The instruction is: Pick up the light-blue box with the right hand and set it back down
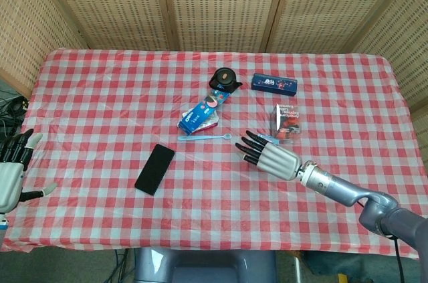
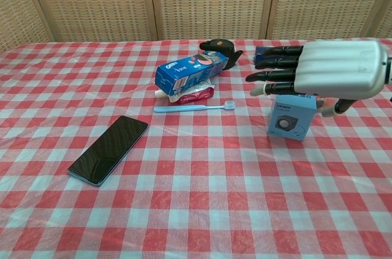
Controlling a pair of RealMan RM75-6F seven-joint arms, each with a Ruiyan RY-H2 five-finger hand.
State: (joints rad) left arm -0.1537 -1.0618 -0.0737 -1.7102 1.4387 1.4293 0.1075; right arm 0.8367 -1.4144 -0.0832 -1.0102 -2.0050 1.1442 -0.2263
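Two hands visible. Right hand [image 2: 334, 69] hovers flat, fingers [image 2: 275, 62] spread, holding nothing. Light-blue box [image 2: 291, 116] stands upright on worktop [image 2: 196, 210] just under those fingers: likely set down already; next, withdraw clear. Left hand [image 1: 11, 176] idle, fingers apart. Checked cloth; wicker screens beyond fingertips.

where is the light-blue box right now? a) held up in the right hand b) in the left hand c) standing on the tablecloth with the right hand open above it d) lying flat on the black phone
c: the light-blue box stands upright on the tablecloth, with the right hand spread flat above it, holding nothing.
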